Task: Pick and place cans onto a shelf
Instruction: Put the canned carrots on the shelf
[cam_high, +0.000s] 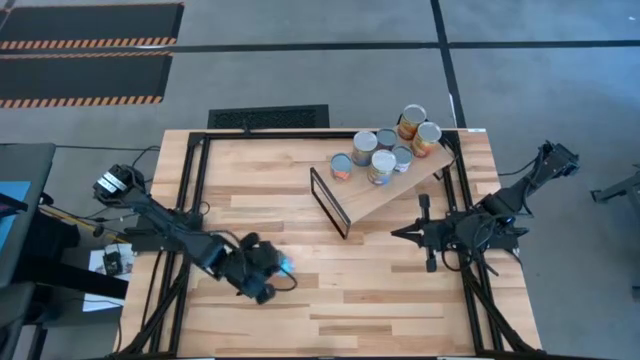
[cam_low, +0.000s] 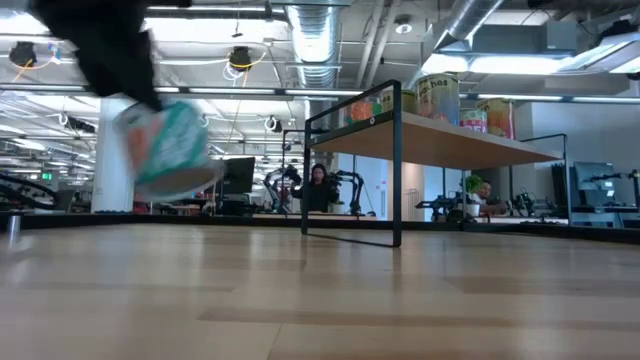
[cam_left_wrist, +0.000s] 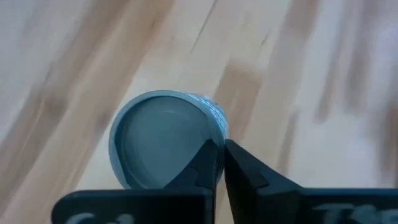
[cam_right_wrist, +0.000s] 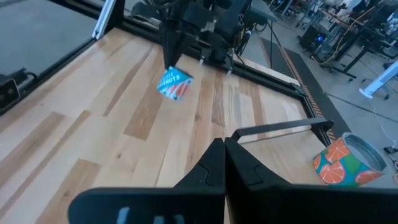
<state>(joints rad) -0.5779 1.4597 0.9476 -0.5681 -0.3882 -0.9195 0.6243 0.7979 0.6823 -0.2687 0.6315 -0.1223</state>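
Seven cans (cam_high: 383, 152) grouped on tilted shelf (cam_high: 372, 196); left gripper (cam_high: 278, 275) pinching blue can's (cam_high: 286, 266) rim, lifted; right gripper (cam_high: 401, 233) closed, empty

Pale slatted wooden table top (cam_high: 330, 290), smooth, lightly sheened; small blue-labelled tin (cam_left_wrist: 163, 148) with a dull metal lid; light-wood shelf board (cam_high: 385, 195), thin black metal frame.

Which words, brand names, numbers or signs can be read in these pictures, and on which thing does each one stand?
Only one word can be read with certainty.
Blue-labelled tin can, held by the left gripper: white lettering, "CARROTS".
Coloured-label cans on the light-wood shelf: print too small to read.
Orange-patterned can: fruit pictures only, no legible words.
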